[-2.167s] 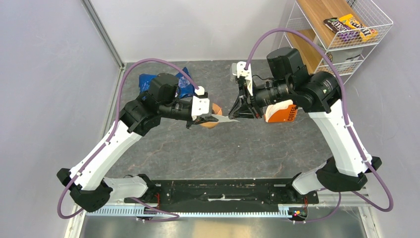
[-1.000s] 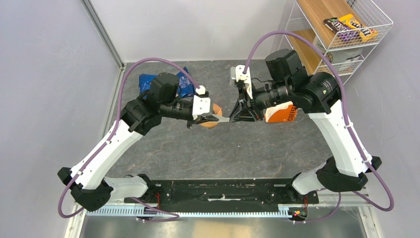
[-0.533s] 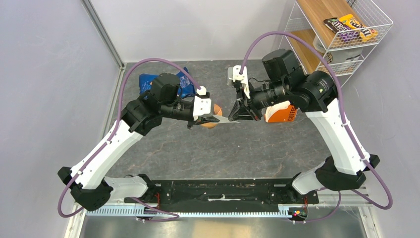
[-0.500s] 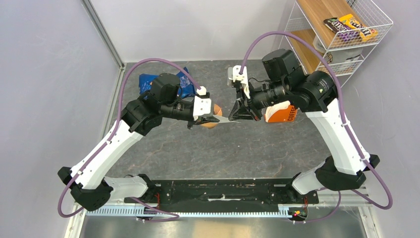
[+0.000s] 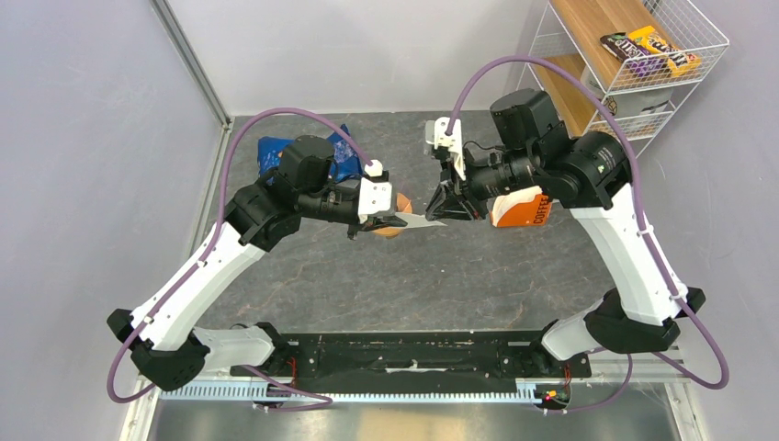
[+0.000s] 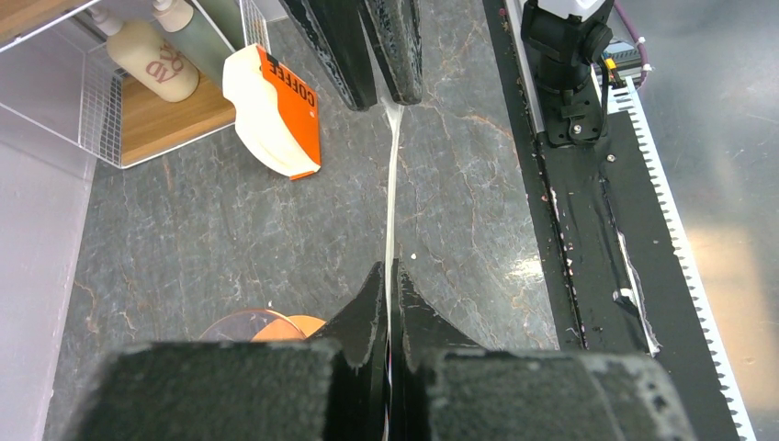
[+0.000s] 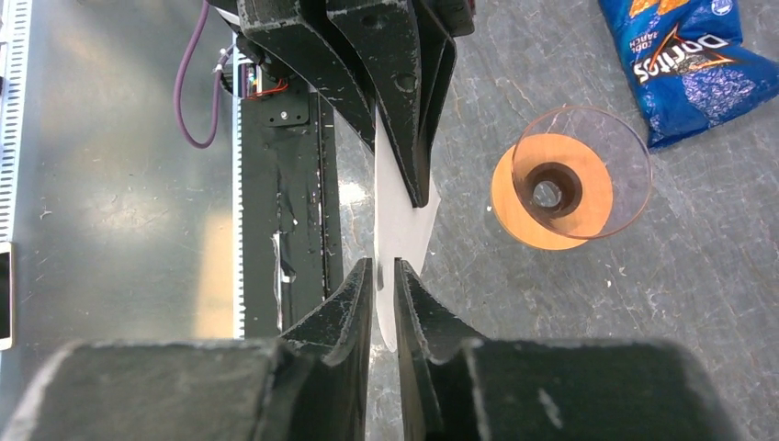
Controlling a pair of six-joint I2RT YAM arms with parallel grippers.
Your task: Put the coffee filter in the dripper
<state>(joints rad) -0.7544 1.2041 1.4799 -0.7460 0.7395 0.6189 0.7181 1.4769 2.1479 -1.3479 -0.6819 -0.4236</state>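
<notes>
The coffee filter [image 5: 423,220] is a flat white paper held above the table between both arms. My left gripper [image 5: 402,220] is shut on its left end; in the left wrist view the filter [image 6: 392,184] runs edge-on out of that gripper [image 6: 389,271]. My right gripper [image 5: 434,215] is open by a narrow gap, and the filter's tip [image 7: 404,220] lies in that gap [image 7: 384,266] without being pinched. The orange dripper [image 5: 390,219] stands on the table under the left gripper, mostly hidden from above. In the right wrist view the dripper [image 7: 551,188] shows its dark centre and a clear round rim.
An orange-and-white coffee pack [image 5: 522,207] stands under the right arm and shows again in the left wrist view [image 6: 280,115]. A blue Doritos bag [image 5: 276,152] lies behind the left arm. A wire shelf [image 5: 643,55] stands at the back right. A black rail [image 5: 413,354] runs along the near edge.
The right gripper has shifted a little around the filter's free end, its jaws narrowing and then easing apart. The left gripper has held the filter still.
</notes>
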